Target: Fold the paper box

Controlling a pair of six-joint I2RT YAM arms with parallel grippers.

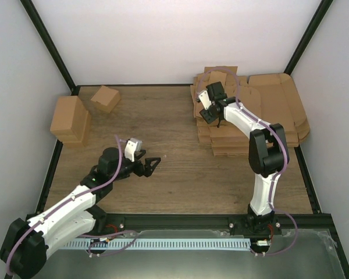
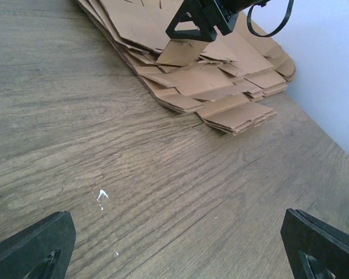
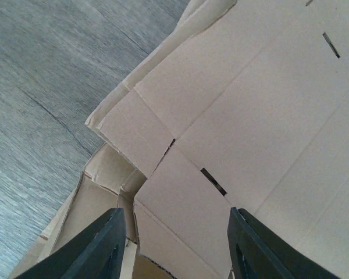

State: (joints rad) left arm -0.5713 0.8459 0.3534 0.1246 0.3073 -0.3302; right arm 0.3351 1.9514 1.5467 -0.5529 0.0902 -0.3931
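The paper box [image 3: 250, 116] lies as a flat die-cut sheet, topmost on the pile of blanks [image 1: 227, 142] at the far right corner of the counter [image 1: 180, 186]. The right claw [image 1: 208, 114] hangs close over its slotted flaps, half spread and pinching nothing, likely so as to catch that one sheet's edge alone. The left claw [image 1: 151, 165] hovers fully spread near the counter's middle, probably placed to receive the sheet.
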